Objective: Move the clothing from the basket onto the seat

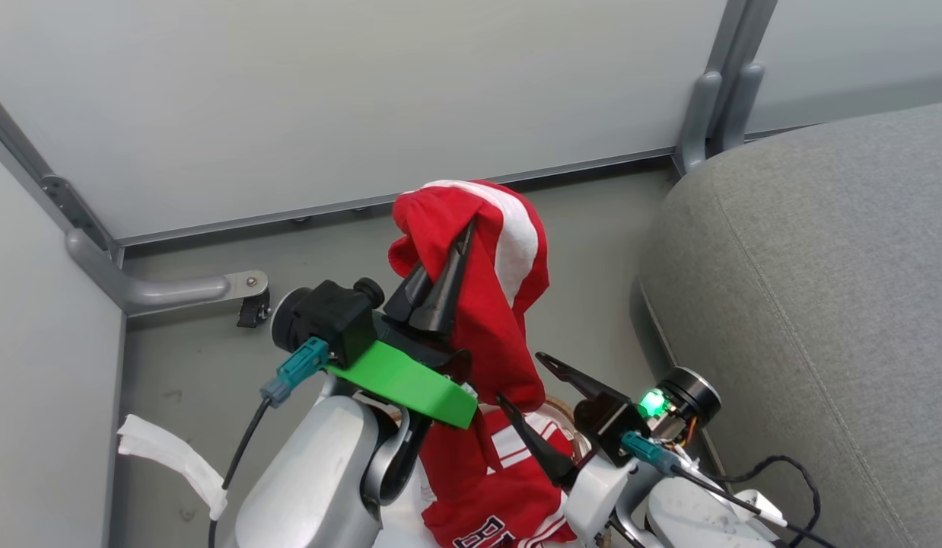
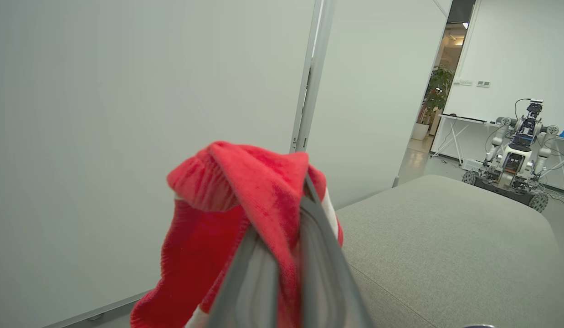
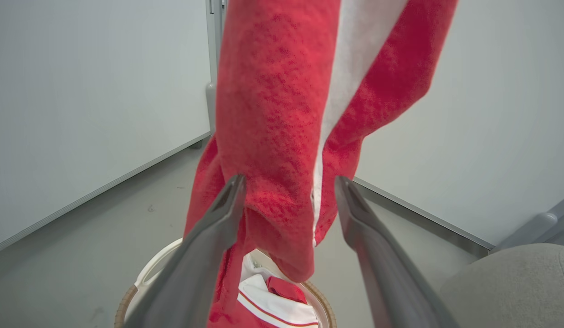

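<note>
Left gripper [image 1: 448, 259], at the centre of the head view, has its two dark fingers pressed together on a red garment [image 1: 490, 304] with a white stripe, pinching it near its top fold. The cloth drapes over the fingertips and hangs down the middle of the frame. In the left wrist view the same red fold is bunched around the closed fingers at lower centre.

Right gripper [image 1: 520, 377], lower centre-right of the head view, is spread wide. In the right wrist view the hanging garment drops between its two fingers, which are not closed on it; whether either finger brushes the cloth I cannot tell.

Below the hanging piece lies more clothing [image 1: 486, 495] – red with white stripes and dark lettering at the bottom edge. It sits in the basket [image 3: 325, 303], whose brown woven rim shows at the bottom of the right wrist view. One side of the lifted garment trails down into that pile.

Along the right side of the head view is the seat [image 1: 821, 304], grey and woven, bare, close beside the basket.

Grey floor [image 1: 197, 358] surrounds them, pale partition panels [image 1: 364, 99] fill the top and left, and a second robot [image 2: 514, 155] stands far off at the right of the left wrist view.
</note>
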You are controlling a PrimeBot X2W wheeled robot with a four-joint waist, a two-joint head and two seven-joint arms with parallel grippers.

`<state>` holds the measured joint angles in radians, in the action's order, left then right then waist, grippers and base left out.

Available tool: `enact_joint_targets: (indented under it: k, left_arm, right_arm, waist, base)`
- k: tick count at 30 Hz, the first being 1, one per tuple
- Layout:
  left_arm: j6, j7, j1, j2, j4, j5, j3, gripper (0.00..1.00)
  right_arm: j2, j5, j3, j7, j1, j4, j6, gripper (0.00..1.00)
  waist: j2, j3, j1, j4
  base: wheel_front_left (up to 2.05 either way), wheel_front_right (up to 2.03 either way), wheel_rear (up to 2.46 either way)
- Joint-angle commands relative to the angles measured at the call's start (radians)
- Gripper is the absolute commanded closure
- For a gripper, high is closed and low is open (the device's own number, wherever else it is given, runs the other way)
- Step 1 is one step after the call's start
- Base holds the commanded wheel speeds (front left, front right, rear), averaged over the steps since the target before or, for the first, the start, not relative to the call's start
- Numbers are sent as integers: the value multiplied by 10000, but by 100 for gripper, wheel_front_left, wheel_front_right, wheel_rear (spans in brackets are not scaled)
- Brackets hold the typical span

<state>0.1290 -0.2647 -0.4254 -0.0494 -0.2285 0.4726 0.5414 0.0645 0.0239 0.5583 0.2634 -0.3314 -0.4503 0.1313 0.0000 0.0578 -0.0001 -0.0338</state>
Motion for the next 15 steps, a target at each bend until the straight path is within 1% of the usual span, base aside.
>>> enact_joint_targets:
  k: [1, 4, 6, 7, 11, 15]
  left_arm:
    - [29, 5, -201, -25, 32, 51, 73, 100]
    - [29, 5, -223, -23, 84, 150, 303, 100]
    - [29, 5, -244, -25, 109, 237, 449, 100]
    - [29, 5, -253, -27, 123, 278, 528, 100]
    - [29, 5, -174, -25, 97, 443, 646, 100]
    - [29, 5, -128, -23, 96, 454, 658, 100]
  right_arm:
    - [-43, -62, 85, 21, -207, -145, -10, 0]
    - [-76, -26, 165, 19, -399, -447, -10, 0]
    - [-109, 163, 276, 19, -486, -675, -10, 55]
    - [-124, 261, 311, 19, -562, -761, -10, 100]
    - [-119, 718, 386, 19, -641, -736, -10, 100]
    - [-116, 907, 393, 19, -591, -661, -10, 100]
  waist:
    - [0, 32, 1, 126]
    - [0, 40, 1, 277]
    - [0, 46, 1, 392]
    - [0, 44, 1, 451]
    - [0, 51, 1, 597]
    - [0, 89, 1, 615]
  base:
    - [0, 0, 0]
    - [0, 0, 0]
    - [0, 0, 0]
    - [0, 0, 0]
    - [0, 0, 0]
    - [0, 0, 0]
